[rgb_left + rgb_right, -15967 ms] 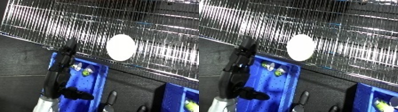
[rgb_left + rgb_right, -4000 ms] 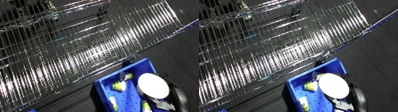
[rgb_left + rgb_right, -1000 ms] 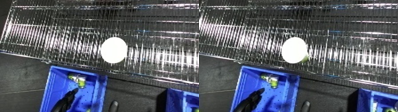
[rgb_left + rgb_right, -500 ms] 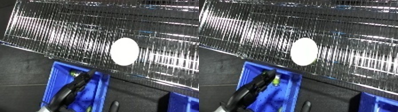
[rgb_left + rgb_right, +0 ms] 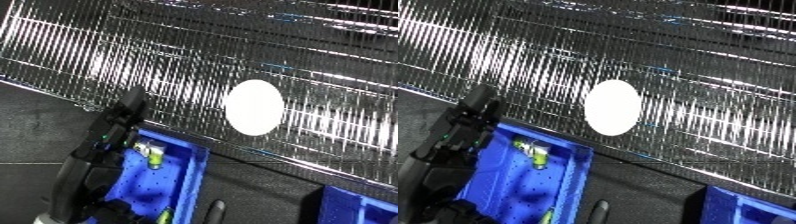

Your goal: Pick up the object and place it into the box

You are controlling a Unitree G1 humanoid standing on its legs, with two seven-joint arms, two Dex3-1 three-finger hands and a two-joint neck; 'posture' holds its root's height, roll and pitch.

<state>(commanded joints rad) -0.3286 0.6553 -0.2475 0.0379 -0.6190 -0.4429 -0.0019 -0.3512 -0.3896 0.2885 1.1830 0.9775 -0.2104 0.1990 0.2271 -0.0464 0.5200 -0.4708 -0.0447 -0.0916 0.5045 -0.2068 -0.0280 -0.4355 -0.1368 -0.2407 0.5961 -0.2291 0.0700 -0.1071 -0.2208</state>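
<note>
A white oval disc (image 5: 255, 107) lies on the silver wire rack (image 5: 178, 55), about mid-view. My left hand (image 5: 123, 117) reaches up from the lower left with its fingers straight, holding nothing. Its tip is at the rack's near edge, well left of the disc. Below the hand stands a blue bin (image 5: 182, 182) with small yellow-green and white items (image 5: 151, 152) inside. A small dark part (image 5: 216, 209), perhaps of my right hand, pokes up at the bottom edge beside the bin.
A second blue bin (image 5: 749, 207) shows at the lower right corner. Dark floor (image 5: 266, 185) lies between the two bins. The wire rack fills the whole upper part of the view.
My left hand has risen from over the blue bin up to the rack's near edge. The camera has tilted, so the whole view has shifted; the disc stays on the rack.
</note>
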